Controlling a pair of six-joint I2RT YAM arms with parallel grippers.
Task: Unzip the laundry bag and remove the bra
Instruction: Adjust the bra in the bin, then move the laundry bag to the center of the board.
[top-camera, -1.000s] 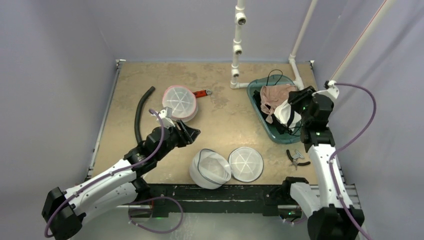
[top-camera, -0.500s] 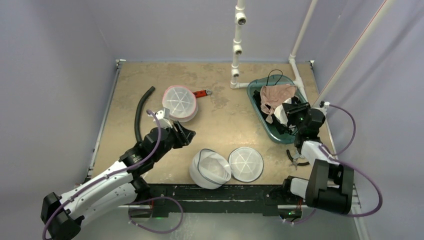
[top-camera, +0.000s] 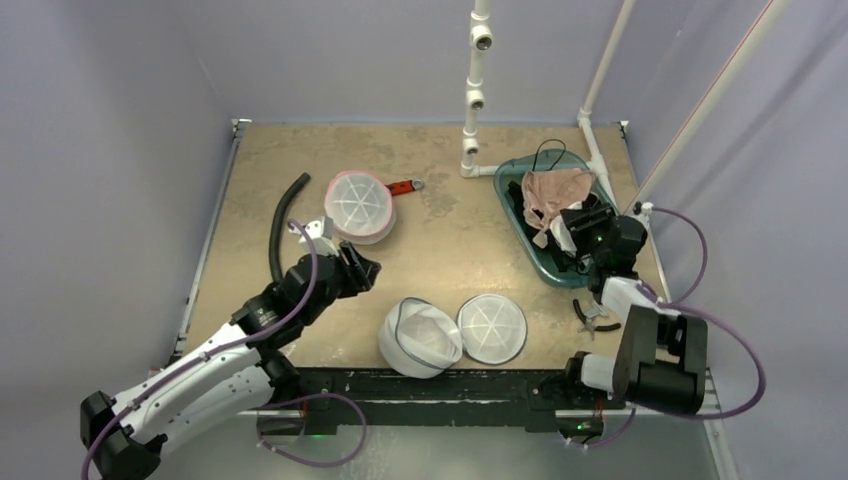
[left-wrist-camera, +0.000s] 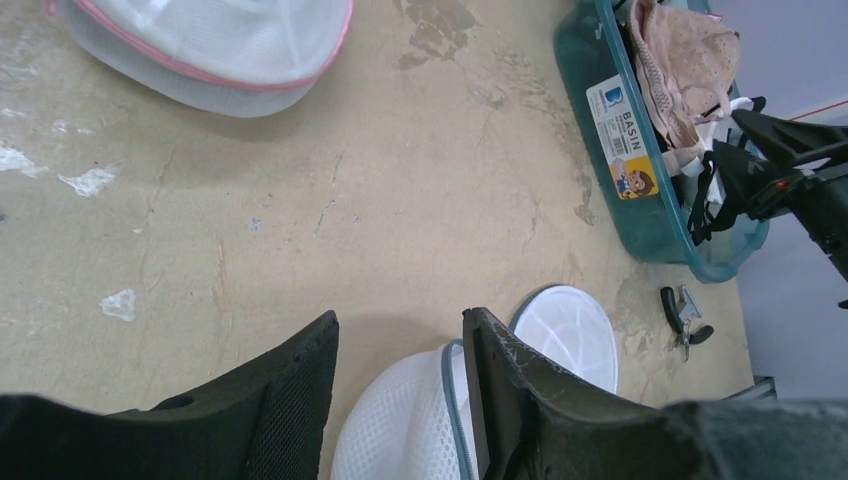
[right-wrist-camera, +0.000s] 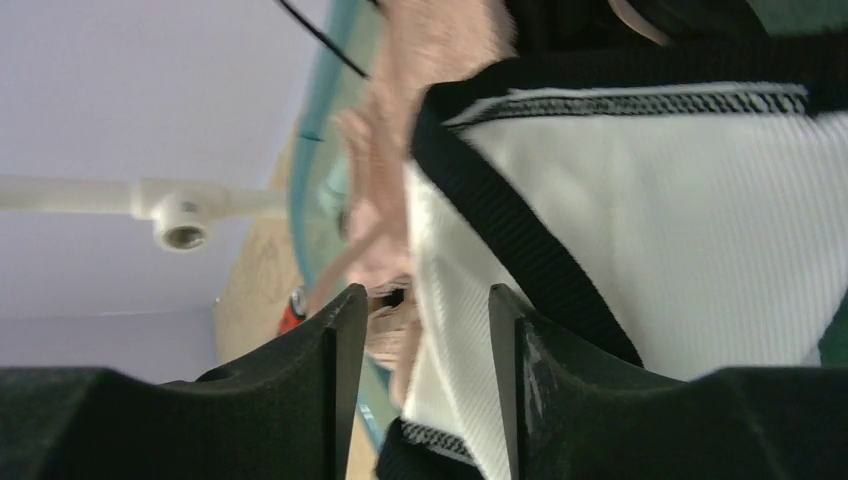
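Status: left gripper (left-wrist-camera: 400, 400) hangs low over the table (top-camera: 450, 230), fingers spread, nothing between them. Right below it in the left wrist view is the grey-trimmed laundry bag (top-camera: 420, 338), white mesh, domed, near the front edge of the table. Just beside it on the right lies a flat white mesh disc (top-camera: 491, 328); can't tell if the two touch or if the disc is a separate bag. Farther back on the left, well apart from those two, sits the pink-trimmed laundry bag (top-camera: 358, 205), with a red-handled tool (top-camera: 405, 186) at its right side and a curved black hose (top-camera: 280, 225) to its left. Zips are too small to read on either bag.

Other side: right gripper (right-wrist-camera: 420, 390) is down at the teal basin (left-wrist-camera: 655, 220) on the right of the table, fingers apart, not clamping anything I can see. Right wrist view is mostly filled by a white ribbed garment (right-wrist-camera: 650, 220) with black trim, very close to the fingertips; contact can't be confirmed. Beige lace bra (top-camera: 553, 190) is bunched in the far half of the basin, next to the white ribbed garment, part of it hanging at the long wall. That wall carries a label (left-wrist-camera: 620, 135) reading BASIN. Small pliers (top-camera: 595, 318) lie on the table just in front of the basin. White pipe frame (top-camera: 475, 100) stands at the back, its foot beside the basin's far corner.
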